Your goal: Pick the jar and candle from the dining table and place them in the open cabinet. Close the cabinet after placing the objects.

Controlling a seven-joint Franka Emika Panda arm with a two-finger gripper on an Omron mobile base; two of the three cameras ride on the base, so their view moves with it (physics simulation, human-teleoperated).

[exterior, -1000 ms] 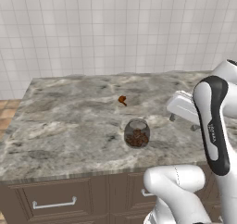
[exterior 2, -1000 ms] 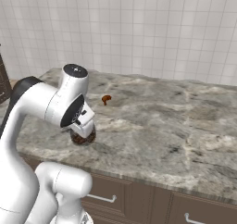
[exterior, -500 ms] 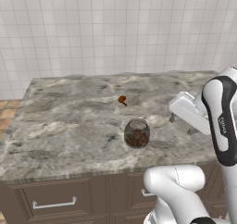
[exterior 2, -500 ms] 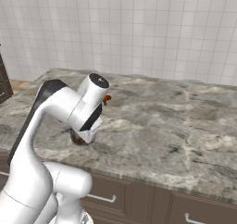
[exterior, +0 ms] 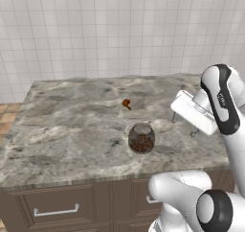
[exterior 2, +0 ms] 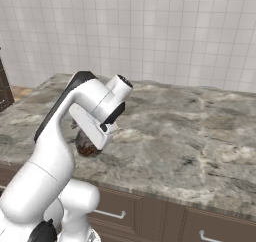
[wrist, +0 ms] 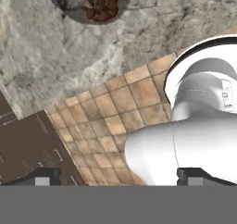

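I see the table (exterior: pixel 72 125), a wide marble slab with brown drawer fronts (exterior: pixel 57 207) and silver handles along its near edge. Tiled wall (exterior: pixel 95 29) behind it, tan floor tiles (wrist: pixel 115 112) below in the hand view.

Arm (exterior 2: pixel 55 136) is up over the near right part of the slab in the left base view, elbow high, hand angled down and toward the near edge. In the right base view it stands in front of the jar and covers most of it.

Gripper (wrist: pixel 118 177): fingertips (wrist: pixel 46 176) sit far apart at the bottom of the hand view, jaws wide, nothing between them. It hangs above the slab, well right of the jar, touching nothing.

Jar (exterior: pixel 141 138) stands upright on the slab, near the near edge, roughly centre. Clear glass, brown lumps inside. In the hand view it sits at the top edge, seen from above, with the marble around it.

Small orange-brown item (exterior: pixel 127 103) lies on the slab farther back, just left of the jar's line, apart from it. It looks like the candle on its side, but it is too small for me to be sure.
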